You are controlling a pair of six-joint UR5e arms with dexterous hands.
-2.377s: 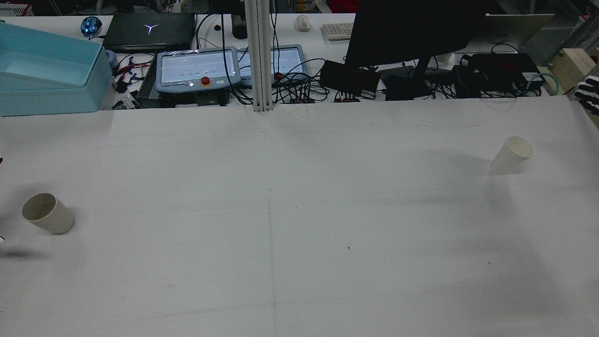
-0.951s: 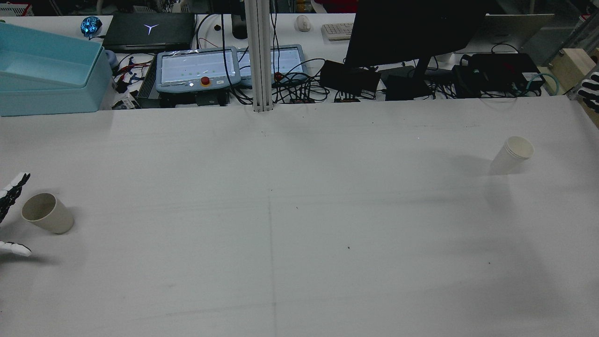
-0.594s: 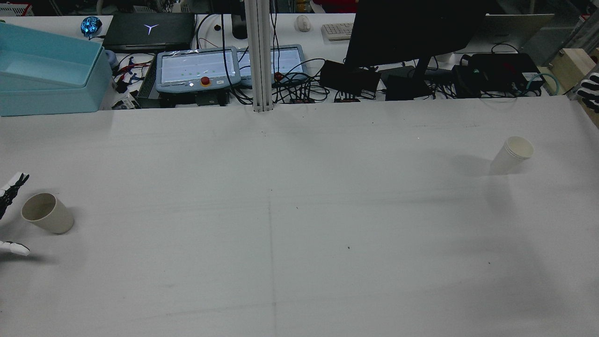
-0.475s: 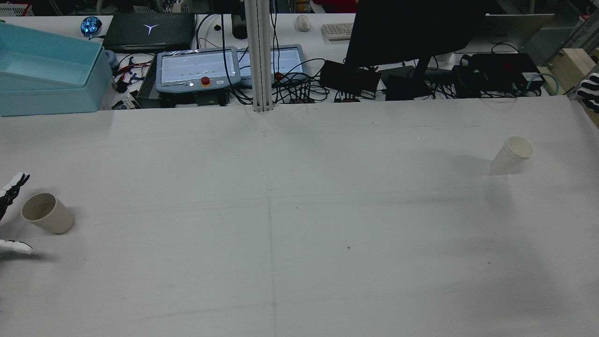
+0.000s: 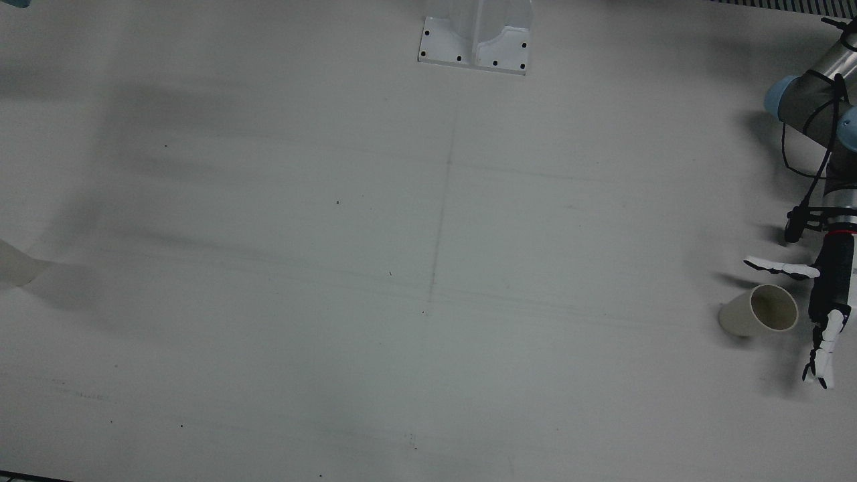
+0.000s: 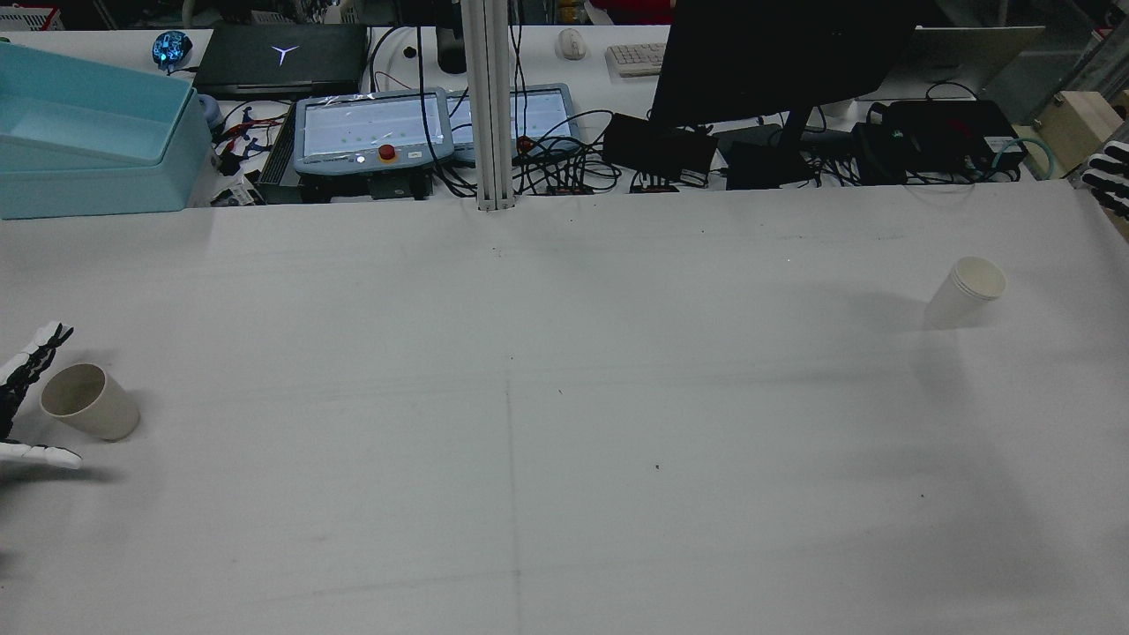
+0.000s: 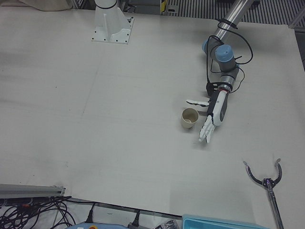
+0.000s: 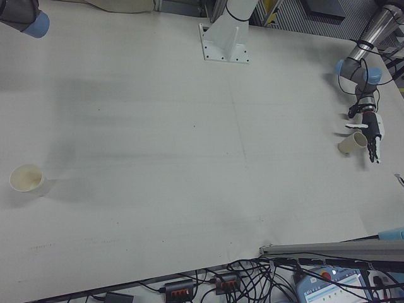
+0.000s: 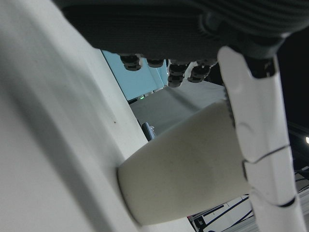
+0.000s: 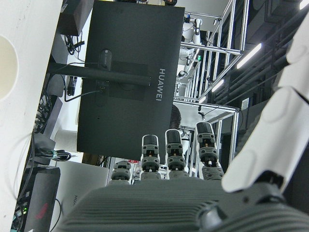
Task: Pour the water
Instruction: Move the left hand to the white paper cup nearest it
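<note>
A beige cup (image 5: 760,311) stands upright near the table's left edge; it also shows in the rear view (image 6: 88,403), the left-front view (image 7: 189,118), the right-front view (image 8: 351,144) and close up in the left hand view (image 9: 188,169). My left hand (image 5: 827,294) is open right beside it, thumb on one side and fingers on the other, apparently not gripping. A white paper cup (image 6: 966,291) stands far on the right half (image 8: 26,178). My right hand (image 6: 1111,176) is open at the far right table edge, well away from the white cup.
Beyond the table's far edge are a light blue bin (image 6: 88,141), teach pendants (image 6: 370,132), cables and a black monitor (image 6: 776,62). A metal post (image 6: 489,106) rises at mid-table's far edge. A gripper tool (image 7: 267,181) lies near the far left corner.
My left hand has come in from the left table edge and now flanks the beige cup with thumb and fingers. The right hand has barely shifted. Both cups are unmoved.
</note>
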